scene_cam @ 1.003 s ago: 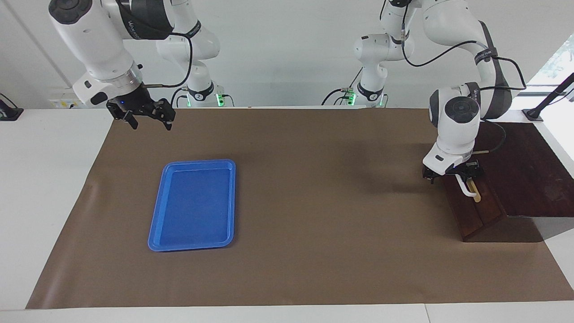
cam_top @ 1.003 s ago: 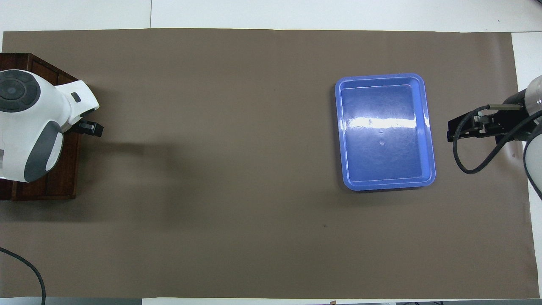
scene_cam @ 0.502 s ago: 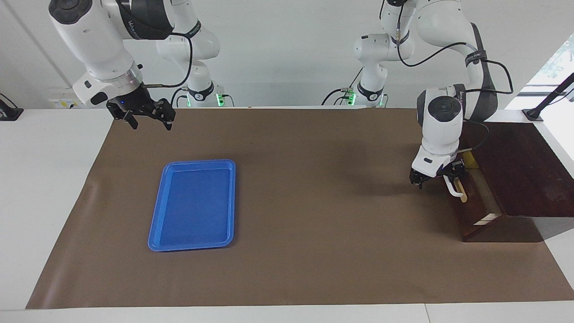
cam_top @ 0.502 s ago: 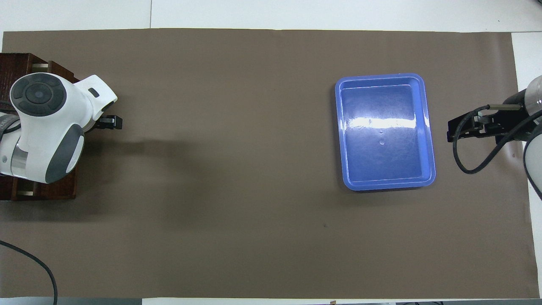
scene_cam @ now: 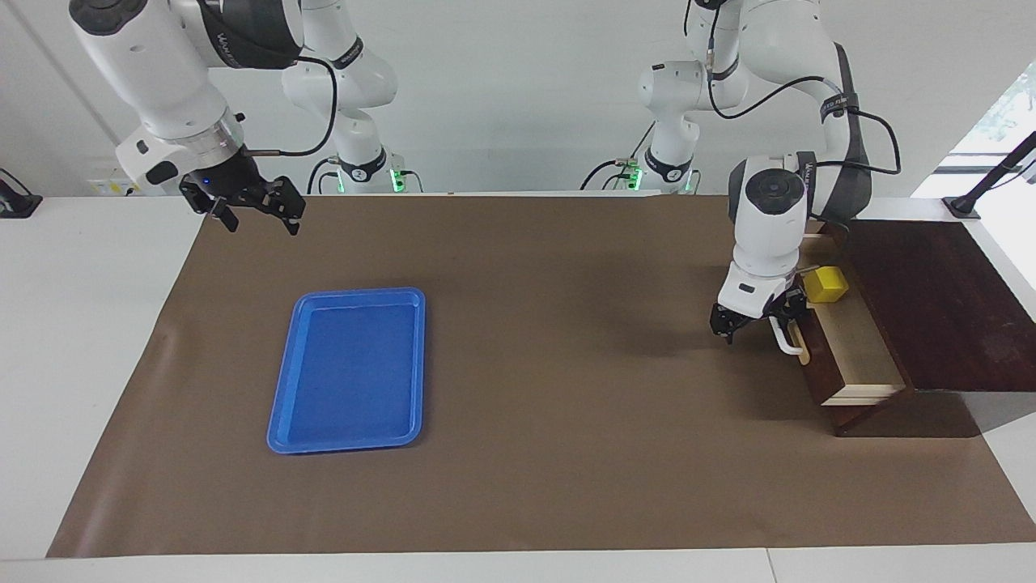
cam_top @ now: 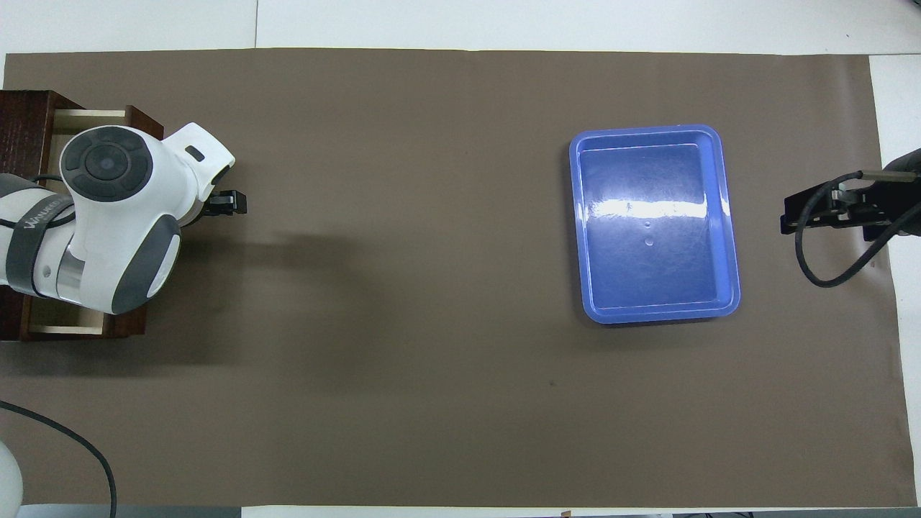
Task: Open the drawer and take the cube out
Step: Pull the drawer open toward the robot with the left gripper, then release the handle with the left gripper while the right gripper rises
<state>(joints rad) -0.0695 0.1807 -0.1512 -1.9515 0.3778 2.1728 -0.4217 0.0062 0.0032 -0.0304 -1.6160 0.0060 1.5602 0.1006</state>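
The table (scene_cam: pixel 89 324) was white and carried a brown mat (scene_cam: pixel 566 405) that covered most of its top, leaving bare white margins at both ends and along the edge farthest from the robots. On the mat lay a blue tray (scene_cam: pixel 348 370), flat and lengthwise, toward the right arm's end. At the left arm's end stood a dark wooden box (scene_cam: pixel 939 304), partly on the mat and partly on the bare table, with its drawer (scene_cam: pixel 858 348) pulled out over the mat, pale inside. The mat between tray and box lay smooth.
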